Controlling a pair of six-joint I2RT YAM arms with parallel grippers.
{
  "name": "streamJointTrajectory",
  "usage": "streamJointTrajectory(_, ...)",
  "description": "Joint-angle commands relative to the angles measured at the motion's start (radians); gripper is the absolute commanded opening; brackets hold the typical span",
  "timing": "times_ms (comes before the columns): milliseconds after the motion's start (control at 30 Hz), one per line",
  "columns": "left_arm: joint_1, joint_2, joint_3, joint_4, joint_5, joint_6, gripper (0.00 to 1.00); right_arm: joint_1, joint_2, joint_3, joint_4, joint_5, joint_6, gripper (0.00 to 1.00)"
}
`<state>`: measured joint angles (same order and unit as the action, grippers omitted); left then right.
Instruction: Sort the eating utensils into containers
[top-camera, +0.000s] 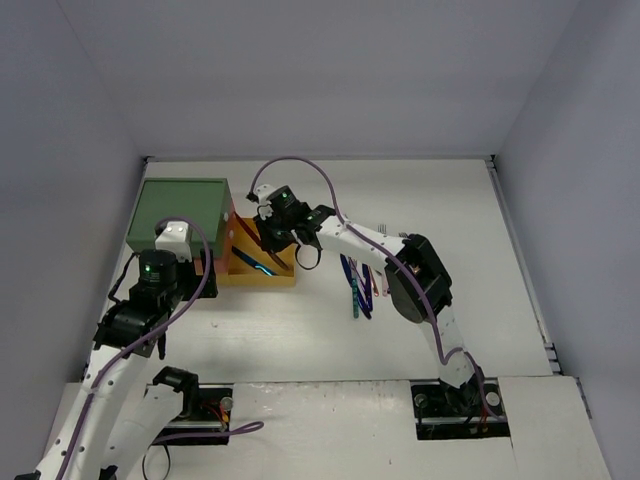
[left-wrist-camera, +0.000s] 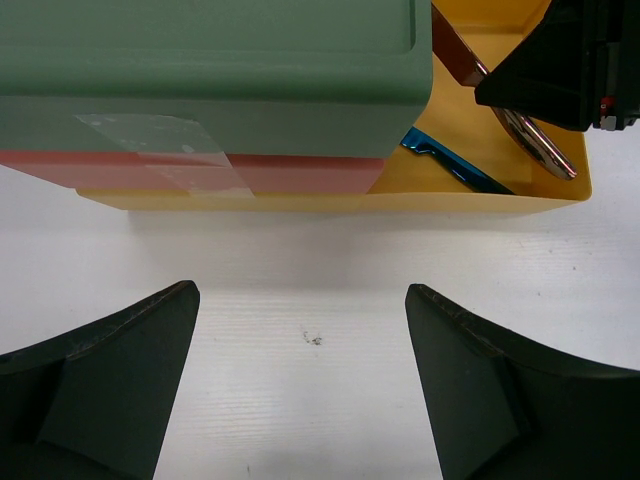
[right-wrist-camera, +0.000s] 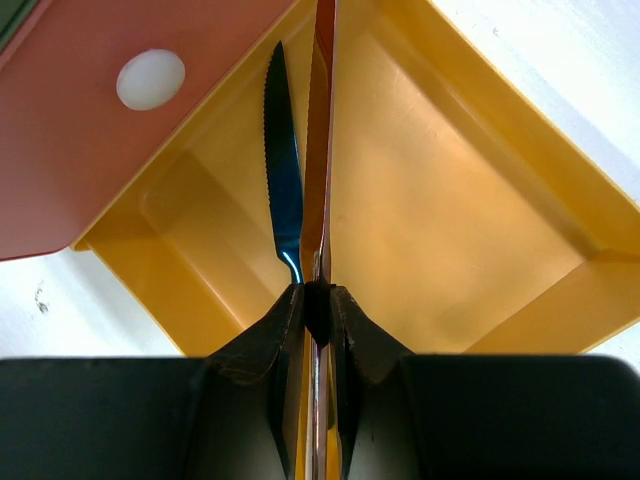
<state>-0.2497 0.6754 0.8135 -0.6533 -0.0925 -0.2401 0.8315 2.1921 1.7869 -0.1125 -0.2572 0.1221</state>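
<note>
My right gripper (right-wrist-camera: 318, 295) is shut on a copper knife (right-wrist-camera: 323, 150), held edge-on and slanting down into the pulled-out yellow drawer (right-wrist-camera: 450, 220). A blue knife (right-wrist-camera: 283, 170) lies on that drawer's floor beside it. The containers are one stacked unit with a green top (top-camera: 180, 212); the orange-red drawer (right-wrist-camera: 90, 150) sits above the yellow one (top-camera: 262, 275). Several more utensils (top-camera: 358, 285), blue, purple and pink, lie on the table right of the drawer. My left gripper (left-wrist-camera: 300, 290) is open over bare table just in front of the unit, holding nothing.
A white table (top-camera: 440, 210) is walled in by grey panels at the back and sides. Clear tape (left-wrist-camera: 165, 150) is stuck on the unit's near face. The right arm's elbow (top-camera: 418, 275) rises beside the loose utensils.
</note>
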Motion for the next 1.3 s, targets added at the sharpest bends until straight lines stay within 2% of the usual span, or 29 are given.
streamJointTrajectory(0,-0.004,0.011,0.015,0.052,0.010,-0.010,0.82,0.014,-0.012,-0.015,0.085,0.006,0.030,0.01)
streamJointTrajectory(67,-0.003,0.009,0.015,0.053,0.011,-0.011,0.82,0.020,-0.017,-0.035,0.086,0.014,0.027,0.07)
streamJointTrajectory(233,-0.005,0.011,0.015,0.053,0.011,-0.011,0.82,0.032,-0.068,-0.083,0.083,0.047,0.010,0.13)
streamJointTrajectory(367,-0.004,0.012,0.015,0.053,0.011,-0.011,0.82,0.032,-0.152,-0.140,0.081,0.096,0.000,0.32)
streamJointTrajectory(467,-0.003,0.010,0.015,0.053,0.011,-0.011,0.82,0.032,-0.238,-0.196,0.076,0.146,-0.007,0.38)
streamJointTrajectory(700,-0.003,0.011,0.015,0.053,0.011,-0.011,0.82,0.013,-0.458,-0.380,0.057,0.319,0.054,0.40)
streamJointTrajectory(833,-0.003,0.010,0.014,0.053,0.014,-0.011,0.82,-0.023,-0.540,-0.529,0.032,0.365,0.105,0.42)
streamJointTrajectory(1033,-0.003,0.012,0.015,0.053,0.014,-0.011,0.82,-0.052,-0.605,-0.708,0.024,0.322,0.167,0.43)
streamJointTrajectory(1267,-0.003,0.016,0.016,0.053,0.017,-0.011,0.82,-0.049,-0.591,-0.800,0.027,0.240,0.218,0.42)
